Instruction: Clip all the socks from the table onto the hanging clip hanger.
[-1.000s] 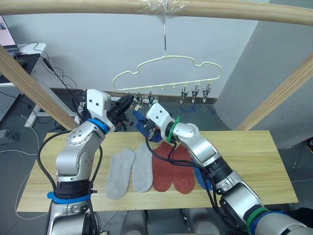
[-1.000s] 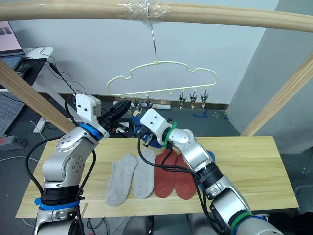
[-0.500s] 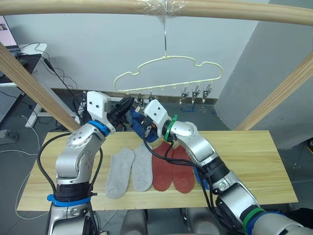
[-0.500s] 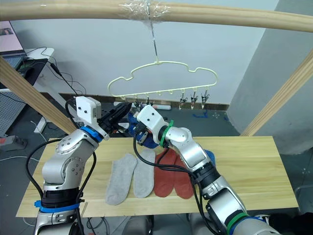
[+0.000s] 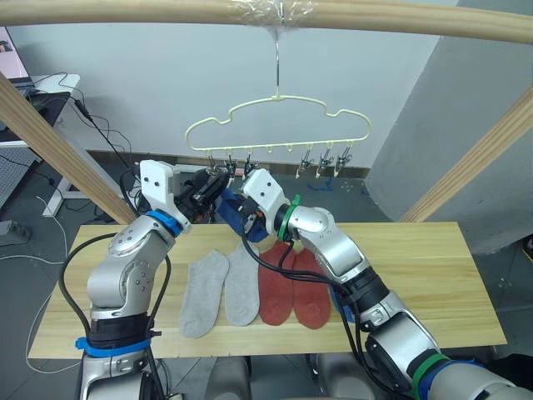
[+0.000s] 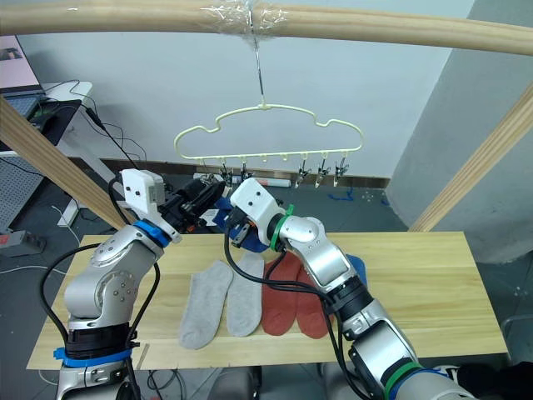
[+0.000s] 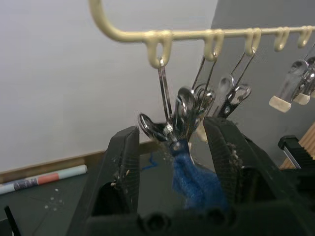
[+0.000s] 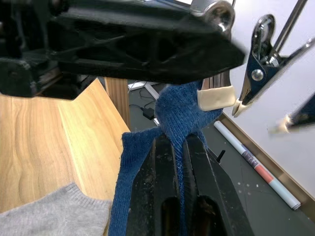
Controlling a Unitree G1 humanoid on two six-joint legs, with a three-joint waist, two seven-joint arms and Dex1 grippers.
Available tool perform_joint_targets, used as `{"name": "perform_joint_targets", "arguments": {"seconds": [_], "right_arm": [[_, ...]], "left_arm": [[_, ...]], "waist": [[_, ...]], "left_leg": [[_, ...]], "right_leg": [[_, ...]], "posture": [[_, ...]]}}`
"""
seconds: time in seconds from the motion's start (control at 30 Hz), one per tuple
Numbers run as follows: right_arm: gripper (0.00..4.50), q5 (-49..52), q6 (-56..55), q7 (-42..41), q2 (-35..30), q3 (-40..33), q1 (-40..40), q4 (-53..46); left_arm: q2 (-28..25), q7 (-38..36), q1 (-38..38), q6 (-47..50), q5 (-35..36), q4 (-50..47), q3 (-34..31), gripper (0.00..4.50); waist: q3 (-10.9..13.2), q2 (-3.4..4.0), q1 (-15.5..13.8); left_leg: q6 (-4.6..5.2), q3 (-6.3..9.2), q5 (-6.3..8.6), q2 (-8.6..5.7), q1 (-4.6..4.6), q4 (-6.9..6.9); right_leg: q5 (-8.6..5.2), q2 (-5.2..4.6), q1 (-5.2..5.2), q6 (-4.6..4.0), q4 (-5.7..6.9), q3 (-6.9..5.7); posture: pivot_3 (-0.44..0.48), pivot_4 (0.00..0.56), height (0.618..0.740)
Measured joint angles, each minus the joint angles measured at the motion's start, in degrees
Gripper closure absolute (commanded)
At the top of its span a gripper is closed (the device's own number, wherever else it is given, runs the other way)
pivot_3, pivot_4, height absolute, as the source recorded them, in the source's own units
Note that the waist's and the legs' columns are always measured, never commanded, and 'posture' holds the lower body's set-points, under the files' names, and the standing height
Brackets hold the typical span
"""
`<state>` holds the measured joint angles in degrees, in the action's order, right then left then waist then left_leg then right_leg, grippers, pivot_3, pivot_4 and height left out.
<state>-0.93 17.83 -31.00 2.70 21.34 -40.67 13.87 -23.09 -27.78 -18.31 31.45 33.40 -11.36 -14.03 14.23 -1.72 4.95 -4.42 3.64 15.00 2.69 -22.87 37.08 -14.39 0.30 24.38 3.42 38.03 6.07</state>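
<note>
1. Both arms are up at the near-left end of the clip hanger (image 5: 277, 125), which hangs by its hook from the wooden rail (image 5: 266, 12) over the table (image 5: 416, 275).
2. The right gripper (image 8: 179, 147) has its two fingers pressed together on a fold of the blue sock (image 8: 184, 105), pinching it and holding its top edge up to the clips.
3. The left gripper (image 7: 172, 142) has its fingers spread either side of the end clip (image 7: 172, 123); the sock's tip sits right at that clip's mouth, between the fingers.
4. My read: this is the clipping of the first sock. From here I can't tell whether the clip has actually bitten the fabric.
5. On the table lie two grey socks (image 5: 223, 292) side by side, two red socks (image 5: 293, 287) just beside them, and a blue edge (image 5: 343, 302) peeking out from under the right forearm, probably the second blue sock.
6. The other clips (image 5: 325, 160) hang empty along the wire.
7. Next, I'd say, the clip has to shut firmly on the knit before the right gripper lets go; release too soon and the sock drops, and the hanger swings freely on its hook.
8. Writing: none I can read. There's a long white tube on the floor by the wall, its label too blurred.
</note>
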Motion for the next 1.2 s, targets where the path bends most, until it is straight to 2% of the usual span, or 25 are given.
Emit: {"name": "perform_joint_targets", "arguments": {"seconds": [0.1, 0.2, 0.4, 0.6, 0.77, 0.97, 1.13, 1.2], "right_arm": [[4.50, 0.0, 0.0, 0.1, 0.2, 0.0, 0.0, 0.0], [3.85, 0.0, 0.0, 0.2, 0.4, 0.0, 0.0, 0.0], [1.87, 0.0, 0.0, 0.2, 0.3, -0.3, 0.0, 0.0], [1.87, -0.1, 3.2, -2.3, -6.5, 0.0, 3.4, -7.8], [1.87, 2.1, 7.9, -6.8, -16.3, -2.6, 8.5, -22.2], [1.87, 8.5, 14.0, -13.0, -26.7, -8.2, 12.3, -36.1], [1.87, 14.0, 18.8, -15.4, -31.9, -12.6, 12.9, -42.5], [1.81, 15.7, 20.5, -15.3, -33.2, -13.6, 12.9, -44.0]], "left_arm": [[-0.9, -0.4, 0.9, 1.3, 1.0, -1.3, -0.4, 2.21], [-1.8, -0.4, 1.5, 1.6, 1.4, -2.5, -0.4, 2.17], [-2.4, -0.4, 2.3, 0.8, 1.2, -2.8, -0.4, 2.17], [-2.5, -0.6, 5.5, -2.9, -2.4, -5.7, 1.3, 2.17], [-0.8, 0.9, 6.1, -9.3, -9.1, -7.3, 6.1, 2.17], [5.5, 6.0, 5.4, -16.9, -16.1, -5.3, 9.3, 2.17], [8.8, 9.8, 3.5, -22.4, -20.4, -2.5, 9.8, 2.17], [9.6, 9.9, 2.9, -23.5, -20.7, -1.5, 10.0, 2.57]], "waist": [[0.0, 0.00, 0.0], [0.0, 0.00, 0.0], [0.0, -0.01, 0.0], [0.0, -0.01, -0.4], [0.0, 0.00, -0.3], [0.0, 0.00, -0.2], [0.1, 0.00, 0.2], [0.1, 0.01, 0.2]], "left_leg": [[-0.05, 0.11, -0.03, 0.00, -0.02, 0.00], [-0.08, 0.17, -0.05, 0.00, -0.02, 0.00], [-0.12, 0.23, -0.08, 0.00, -0.02, 0.00], [-0.13, 0.27, -0.08, -0.01, -0.06, 0.00], [-0.11, 0.27, -0.09, -0.03, -0.04, 0.02], [-0.08, 0.29, -0.09, -0.03, 0.00, 0.08], [-0.05, 0.28, -0.10, -0.04, 0.03, 0.11], [-0.05, 0.28, -0.10, -0.04, 0.03, 0.11]], "right_leg": [[0.01, 0.00, -0.01, -0.02, 0.01, -0.13], [0.02, -0.01, -0.02, -0.04, 0.02, -0.20], [0.06, 0.00, -0.03, -0.12, 0.03, -0.27], [0.07, -0.05, -0.06, -0.12, -0.01, -0.34], [0.06, -0.05, -0.09, -0.12, -0.02, -0.34], [0.05, -0.01, -0.19, -0.12, -0.03, -0.34], [0.05, 0.00, -0.25, -0.12, -0.04, -0.30], [0.05, 0.01, -0.25, -0.12, -0.05, -0.30]], "posture": [[-0.046, 0.194, 0.740], [-0.042, 0.193, 0.740], [-0.045, 0.192, 0.740], [-0.051, 0.206, 0.740], [-0.081, 0.227, 0.740], [-0.121, 0.252, 0.740], [-0.155, 0.268, 0.740], [-0.161, 0.270, 0.740]]}}
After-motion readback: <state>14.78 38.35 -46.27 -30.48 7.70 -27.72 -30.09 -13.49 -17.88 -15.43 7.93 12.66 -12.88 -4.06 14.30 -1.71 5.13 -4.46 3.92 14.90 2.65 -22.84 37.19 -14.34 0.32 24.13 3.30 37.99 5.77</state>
